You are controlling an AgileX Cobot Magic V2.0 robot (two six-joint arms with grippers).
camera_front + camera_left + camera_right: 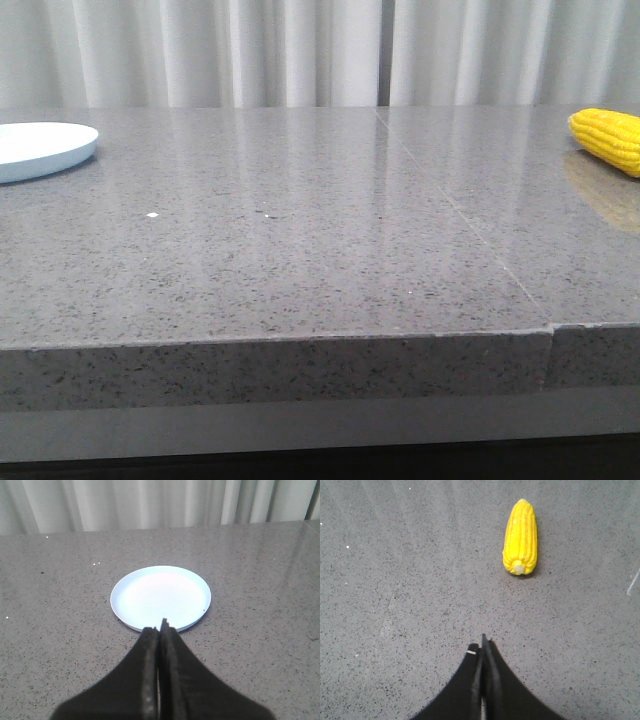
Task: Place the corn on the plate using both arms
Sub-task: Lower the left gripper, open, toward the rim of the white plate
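- Grey speckled stone surface [300, 250] with pale curtains [300, 50] hanging behind it, pretty glossy so you get reflections everywhere.
- Plate [40, 150] sits way over at the far left, bare, nothing on it. Corn [610, 138] is at the far right edge of the front view, partly cut off. They're well apart, basically opposite ends.
- Left gripper [161, 630] hangs high up, still well away from the plate [160, 597], fingers pressed together, holding nothing.
- Right gripper [482, 645] is the same deal, fingers closed up tight, with the corn [521, 537] lying ahead of it, pale stub end facing the gripper. Not touching it.
- So my guess is nothing's really started yet; the corn hasn't been picked up.
- What could go wrong imo: the right fingers need to spread before going down, otherwise they'll just shove the cob. It's round and the surface is slick, so a nudge could roll it right off the edge.
- Also a long carry across, or a handoff between arms, so a weak off-centre pinch could drop it.
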